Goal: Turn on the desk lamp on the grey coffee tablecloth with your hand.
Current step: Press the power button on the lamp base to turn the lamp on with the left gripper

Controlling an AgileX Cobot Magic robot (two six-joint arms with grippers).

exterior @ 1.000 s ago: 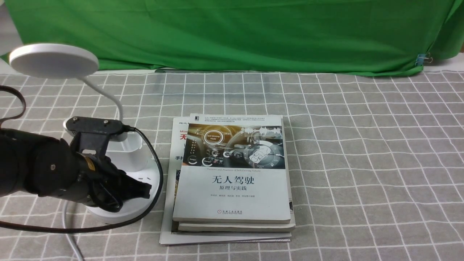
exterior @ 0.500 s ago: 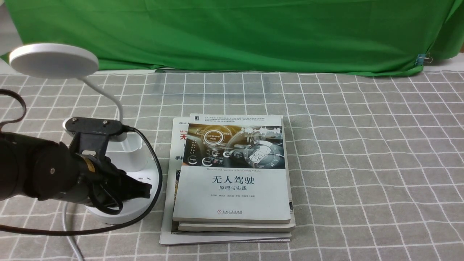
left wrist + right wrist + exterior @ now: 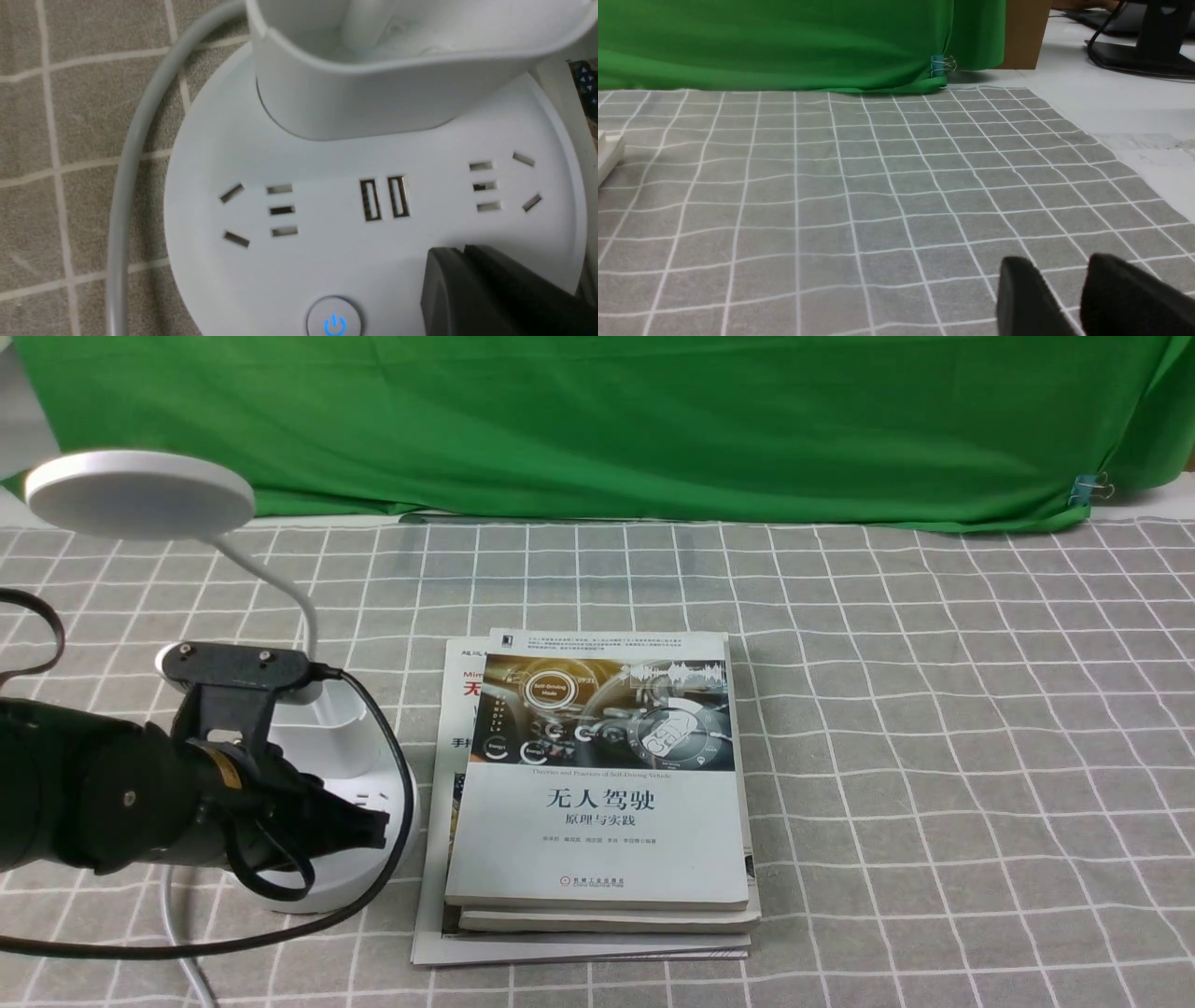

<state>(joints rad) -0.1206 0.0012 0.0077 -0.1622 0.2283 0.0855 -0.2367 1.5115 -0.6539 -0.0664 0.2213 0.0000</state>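
The white desk lamp stands at the left of the grey coffee tablecloth (image 3: 934, 709). Its disc head (image 3: 140, 493) is raised on the bendy neck and looks unlit. Its cup (image 3: 338, 733) and round base (image 3: 378, 868) are partly hidden by my left arm. My left gripper (image 3: 381, 826), the hand, is shut and empty, with its tips low over the base. In the left wrist view the tips (image 3: 460, 254) are on or just above the base (image 3: 327, 252), beside a round button (image 3: 334, 322) with a glowing blue power sign. My right gripper (image 3: 1057, 266) is open and empty above bare cloth.
A stack of books (image 3: 597, 784) lies right beside the lamp base. The lamp's white cord (image 3: 182, 943) runs to the front edge. My arm's black cable (image 3: 392, 803) loops around the base. The green backdrop (image 3: 597, 420) hangs at the back, with a clip (image 3: 1088, 487).
My left gripper's tips have stayed in about the same place. The shut gripper stays over the lamp base. The lamp head looks the same.
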